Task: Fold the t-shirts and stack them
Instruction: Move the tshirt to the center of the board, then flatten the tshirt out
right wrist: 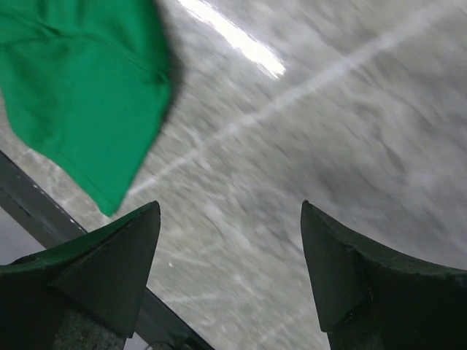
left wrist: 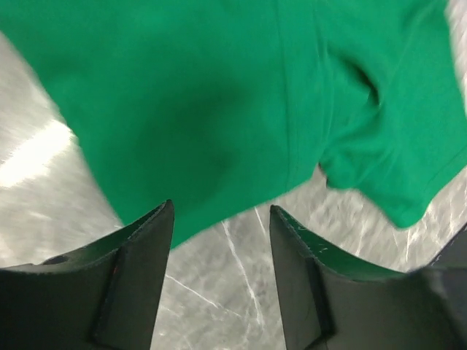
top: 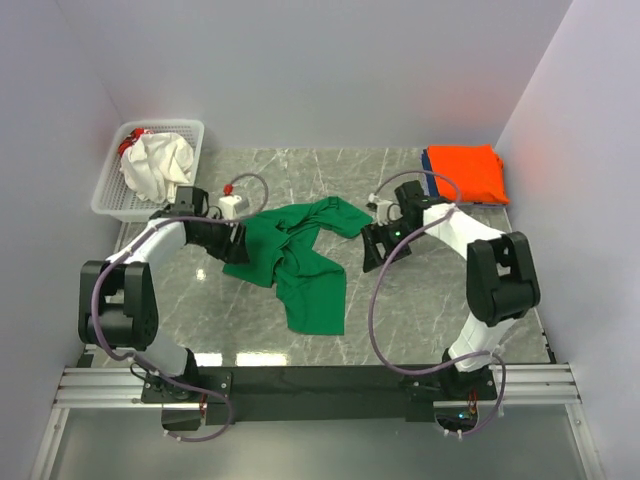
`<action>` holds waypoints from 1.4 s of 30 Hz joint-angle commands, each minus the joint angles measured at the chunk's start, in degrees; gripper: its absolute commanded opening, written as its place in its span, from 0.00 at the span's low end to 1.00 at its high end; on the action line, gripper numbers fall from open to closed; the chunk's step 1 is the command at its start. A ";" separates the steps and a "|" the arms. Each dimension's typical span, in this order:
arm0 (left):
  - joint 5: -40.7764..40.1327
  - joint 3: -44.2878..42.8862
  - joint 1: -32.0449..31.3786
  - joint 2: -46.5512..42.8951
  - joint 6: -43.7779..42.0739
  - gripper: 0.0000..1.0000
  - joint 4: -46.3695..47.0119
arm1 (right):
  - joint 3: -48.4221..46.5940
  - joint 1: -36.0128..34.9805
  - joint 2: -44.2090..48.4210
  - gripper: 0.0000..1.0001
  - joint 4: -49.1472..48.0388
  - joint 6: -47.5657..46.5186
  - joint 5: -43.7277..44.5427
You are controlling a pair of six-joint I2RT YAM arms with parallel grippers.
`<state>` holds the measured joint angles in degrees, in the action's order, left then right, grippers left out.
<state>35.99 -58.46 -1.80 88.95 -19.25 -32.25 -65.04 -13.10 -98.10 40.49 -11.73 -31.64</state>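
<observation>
A dark green t-shirt [top: 300, 255] lies crumpled in the middle of the marble table. It also shows in the left wrist view [left wrist: 219, 95] and in the right wrist view [right wrist: 80, 87]. A folded bright orange t-shirt [top: 467, 172] rests on a blue one [top: 428, 163] at the back right. A cream-white t-shirt [top: 158, 165] sits in the basket. My left gripper [top: 237, 250] [left wrist: 221, 219] is open at the green shirt's left edge, holding nothing. My right gripper [top: 372, 255] [right wrist: 230, 219] is open over bare table, right of the shirt.
A white plastic lattice basket [top: 115, 195] stands at the back left, with something red in its corner. White walls close in the left, back and right. A black rail [top: 330, 380] runs along the near edge of the table.
</observation>
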 commanded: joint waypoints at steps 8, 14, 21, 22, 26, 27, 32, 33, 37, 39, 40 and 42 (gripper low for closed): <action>-11.19 11.59 -9.96 -6.15 -4.83 0.73 7.10 | -3.34 -10.62 -7.36 0.85 -11.04 7.76 2.45; -20.06 15.65 -16.29 -7.12 -5.28 0.72 12.29 | -2.11 -15.01 -11.22 0.84 -14.73 11.45 2.81; -25.17 17.85 -19.29 -4.23 -3.08 0.70 20.73 | -1.93 -17.04 -14.48 0.75 -16.23 15.33 5.08; -25.61 18.02 -19.38 -3.52 -2.38 0.69 22.04 | -2.37 -17.30 -15.01 0.72 -15.88 15.76 6.31; -27.46 16.36 -19.29 0.78 -0.01 0.51 22.67 | -5.62 -18.18 -19.83 0.43 -12.28 16.03 6.76; -27.03 15.92 -19.03 0.88 0.43 0.36 22.41 | -6.50 -17.92 -20.45 0.27 -10.97 15.86 6.16; -22.90 10.83 -14.47 -4.29 0.53 0.01 16.71 | -5.81 -16.34 -15.91 0.00 -8.77 12.53 8.69; -22.72 9.78 -13.67 -5.27 0.70 0.01 15.82 | -5.02 -15.73 -14.32 0.00 -8.59 12.26 10.35; -18.69 2.41 -8.84 -8.17 1.83 0.01 10.99 | -5.45 -13.45 -6.76 0.00 -7.45 8.22 14.75; -17.89 0.54 -5.59 -8.61 2.63 0.01 9.06 | -6.59 -11.78 -3.42 0.00 -6.13 7.16 15.81; -17.45 -0.68 -3.58 -8.61 2.63 0.01 8.61 | -6.86 -11.25 -1.67 0.00 -5.86 6.20 17.56; -16.13 -1.31 -1.81 -8.53 2.98 0.01 7.64 | -7.73 -9.75 -0.51 0.00 -4.72 4.88 19.24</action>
<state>16.34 -57.56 -6.07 81.82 -17.67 -20.99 -70.50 -24.77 -103.83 32.75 -2.79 -18.55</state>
